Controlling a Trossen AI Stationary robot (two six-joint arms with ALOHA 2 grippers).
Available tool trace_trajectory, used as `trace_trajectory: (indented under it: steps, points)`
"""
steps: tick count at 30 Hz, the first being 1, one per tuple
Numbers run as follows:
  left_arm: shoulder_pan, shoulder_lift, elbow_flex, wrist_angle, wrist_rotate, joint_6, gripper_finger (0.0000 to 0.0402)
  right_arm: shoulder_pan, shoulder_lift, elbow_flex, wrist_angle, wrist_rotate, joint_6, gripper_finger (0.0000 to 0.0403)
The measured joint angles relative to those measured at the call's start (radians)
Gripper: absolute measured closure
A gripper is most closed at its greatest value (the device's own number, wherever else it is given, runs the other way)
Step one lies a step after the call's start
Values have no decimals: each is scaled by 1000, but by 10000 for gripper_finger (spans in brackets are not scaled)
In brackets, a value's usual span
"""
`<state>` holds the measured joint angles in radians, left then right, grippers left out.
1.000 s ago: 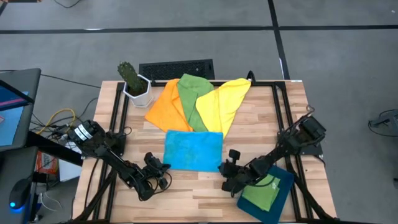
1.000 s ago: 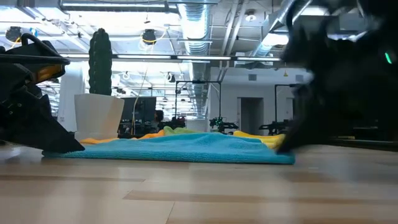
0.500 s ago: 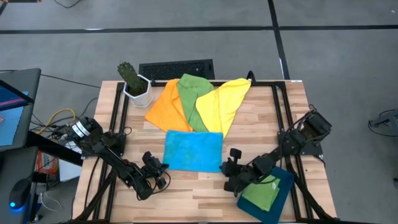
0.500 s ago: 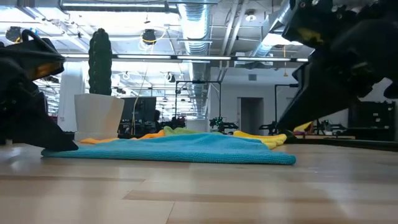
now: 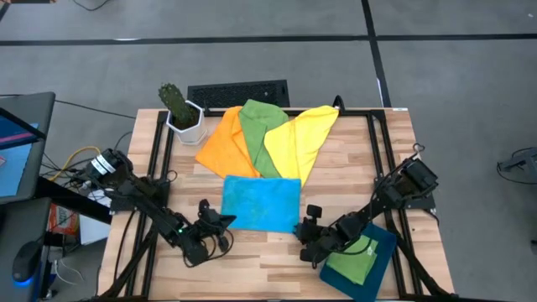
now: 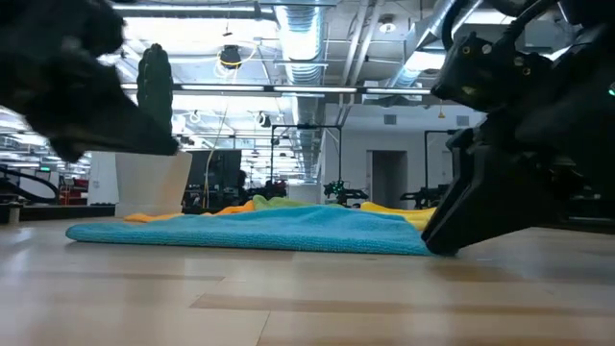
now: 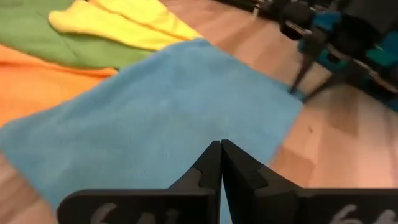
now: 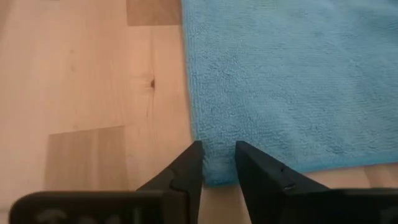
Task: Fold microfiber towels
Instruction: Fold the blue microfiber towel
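The bright blue towel (image 5: pixel 261 202) lies flat on the table, nearer than the orange towel (image 5: pixel 223 144), a green towel (image 5: pixel 256 127) and the yellow towel (image 5: pixel 302 138), which overlap in a fan. A second green towel (image 5: pixel 357 257) lies folded in the dark teal tray (image 5: pixel 384 243). My left gripper (image 7: pixel 221 144) is shut and empty, raised over the blue towel's near left corner (image 5: pixel 225 220). My right gripper (image 8: pixel 219 149) is open by a narrow gap, low at the blue towel's near right corner (image 8: pixel 208 174), one finger on either side of the towel's edge. My right gripper points down at the blue towel's near right corner (image 6: pixel 428 248), with its fingertips (image 8: pixel 194 152) at table height. The cloth between them lies flat and unbunched. I cannot tell whether the fingers touch it.
A potted cactus (image 5: pixel 178 107) in a white pot stands at the far left, and a black keyboard (image 5: pixel 238 92) lies past the far edge. Black frame rails (image 5: pixel 159 159) run along the table's left and right sides. Bare wood shows along the near edge (image 5: pixel 260 260).
My left gripper has gone up off the table at the blue towel's near left corner and a little toward the towel. My right gripper lifted clear, then came down again at the near right corner. The blue towel has stayed flat.
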<state>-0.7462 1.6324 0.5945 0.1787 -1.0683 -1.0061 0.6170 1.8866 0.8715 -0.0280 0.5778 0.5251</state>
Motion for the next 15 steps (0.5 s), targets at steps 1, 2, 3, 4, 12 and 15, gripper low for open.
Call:
trace_trajectory:
  steps: [1, 2, 3, 4, 12, 15]
  points:
    - [19, 11, 0, 53, 7, 36, 400, 1, 0, 0, 0, 1, 0, 274]
    - [37, 26, 0, 120, 29, 82, 400, 1, 0, 0, -2, 0, 0, 270]
    - [55, 43, 0, 186, 64, 133, 400, 3, 0, 0, -3, 1, -1, 267]
    - [71, 62, 0, 251, 105, 185, 400, 4, 0, 0, -6, 1, -1, 265]
    - [179, 251, 15, 660, 319, 374, 400, 4, 0, 1, -10, -13, -2, 270]
    - [209, 309, 70, 668, 370, 388, 401, 4, 0, 1, -9, -11, -3, 275]
